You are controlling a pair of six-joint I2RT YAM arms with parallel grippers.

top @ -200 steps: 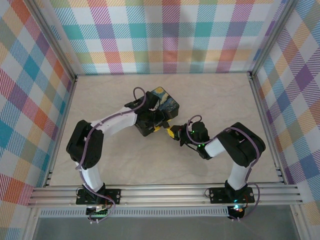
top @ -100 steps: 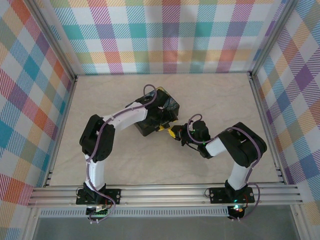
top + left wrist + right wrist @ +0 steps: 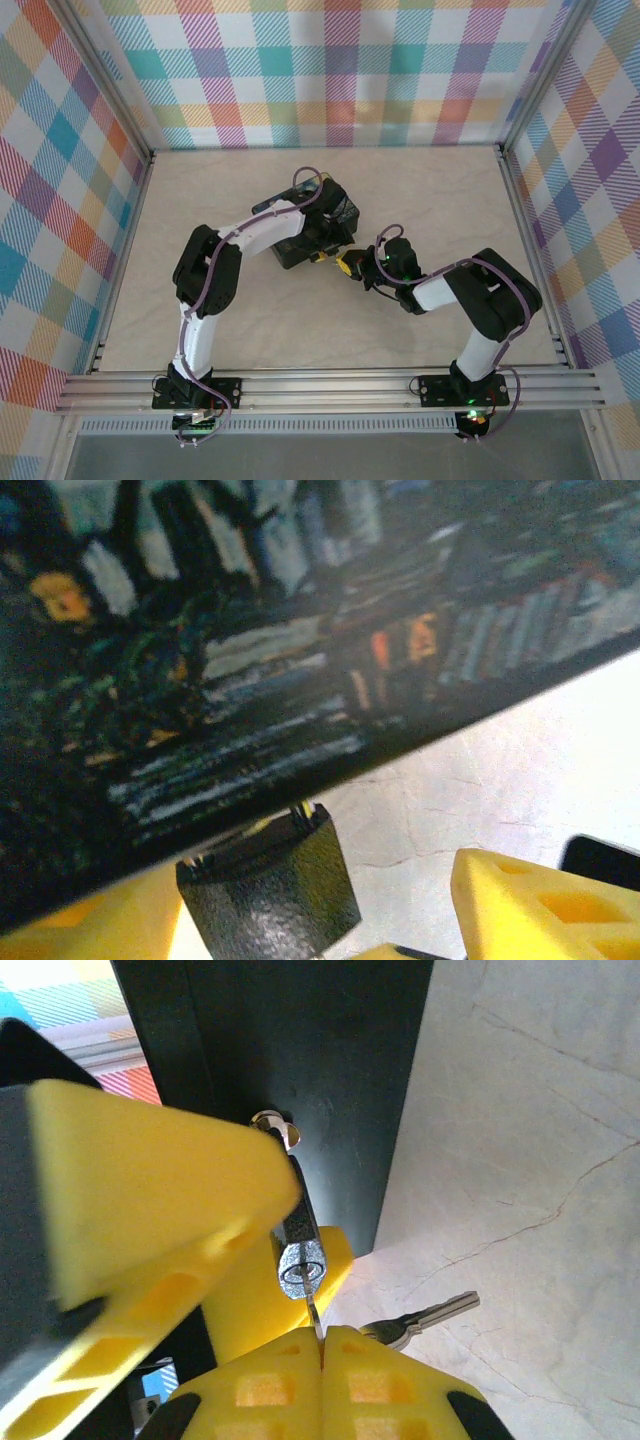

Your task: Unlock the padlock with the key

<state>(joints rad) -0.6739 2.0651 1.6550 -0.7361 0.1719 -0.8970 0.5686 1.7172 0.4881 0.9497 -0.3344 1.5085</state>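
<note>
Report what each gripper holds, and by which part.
The right gripper pinches the key by its head end, blade tip at the keyhole of the padlock. The left gripper holds nothing; its jaws stand open around the padlock.

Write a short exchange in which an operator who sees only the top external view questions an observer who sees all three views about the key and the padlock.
Operator: From above, the right end effector sits beside the tin. Is it holding anything?
Observer: Yes. The right wrist view shows it shut on the key, whose thin blade reaches the keyhole of the padlock.
Operator: Is the left end effector clamped on the padlock?
Observer: No. The left wrist view shows its fingers apart, with bare table between the padlock and one finger.
</note>
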